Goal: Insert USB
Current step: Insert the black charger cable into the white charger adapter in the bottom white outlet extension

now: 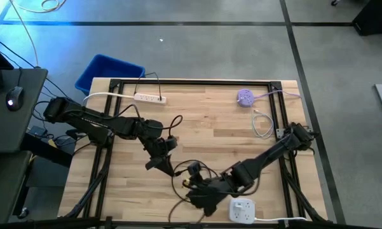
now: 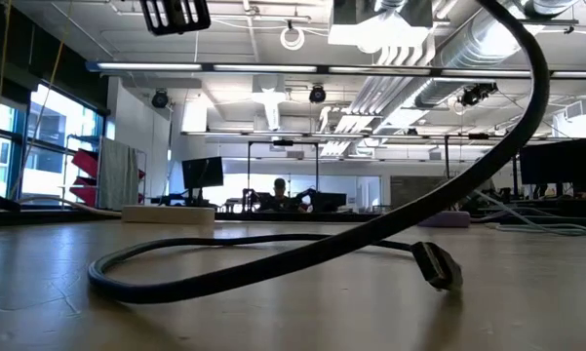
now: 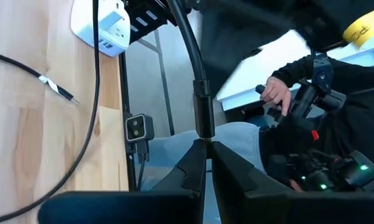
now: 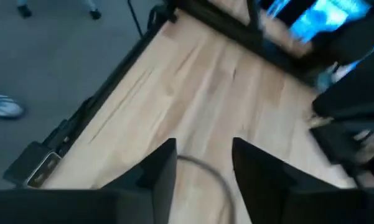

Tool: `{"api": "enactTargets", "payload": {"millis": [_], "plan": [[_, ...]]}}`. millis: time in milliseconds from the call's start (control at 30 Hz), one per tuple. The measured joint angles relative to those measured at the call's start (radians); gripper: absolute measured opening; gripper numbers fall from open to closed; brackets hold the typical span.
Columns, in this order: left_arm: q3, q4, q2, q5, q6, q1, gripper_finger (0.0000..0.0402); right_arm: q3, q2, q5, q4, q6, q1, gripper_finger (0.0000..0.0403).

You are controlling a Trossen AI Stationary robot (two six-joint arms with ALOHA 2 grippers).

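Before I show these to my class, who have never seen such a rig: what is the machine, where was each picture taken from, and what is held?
Two dark robot arms work at a wooden table. One picture looks straight down, one looks level across the tabletop, and two come from cameras on the wrists. The left gripper has its jaws shut on a black cable. The right gripper, jaws apart, holds nothing and hovers over the cable near a white charger block. A white power strip, a purple hub and a white cable also lie there.

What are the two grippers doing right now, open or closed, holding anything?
Left gripper: closed on the black cable.
Right gripper: jaws open, holding nothing.
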Motion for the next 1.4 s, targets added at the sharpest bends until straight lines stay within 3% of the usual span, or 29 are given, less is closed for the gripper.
{"api": "enactTargets", "payload": {"millis": [200, 467, 667, 967, 1167, 1300, 1400], "plan": [[0.0, 0.006, 0.0, 0.046, -0.032, 0.0, 0.0, 0.001, -0.011, 0.265, 0.075, -0.29, 0.014, 0.018], [0.0, 0.009, 0.0, 0.055, -0.04, 0.0, 0.0, 0.001, -0.011, 0.21, 0.063, -0.309, -0.056, 0.018], [0.0, 0.008, 0.001, 0.055, -0.033, -0.001, 0.0, 0.001, -0.011, 0.124, 0.058, -0.275, -0.07, 0.0145], [0.0, 0.001, 0.001, 0.054, -0.012, -0.001, 0.0, 0.001, -0.011, 0.094, -0.027, -0.051, -0.07, 0.0013], [0.0, -0.009, 0.002, 0.076, 0.11, 0.0, 0.0006, 0.001, -0.011, 0.08, -0.084, 0.279, -0.073, 0.0004], [0.0, -0.01, 0.001, 0.1, 0.223, -0.005, 0.0016, 0.001, -0.018, -0.029, -0.122, 0.527, -0.075, 0.0002], [0.0, -0.026, 0.001, 0.064, 0.311, -0.012, 0.0023, 0.001, -0.022, -0.117, -0.132, 0.701, -0.079, 0.0002]]}}
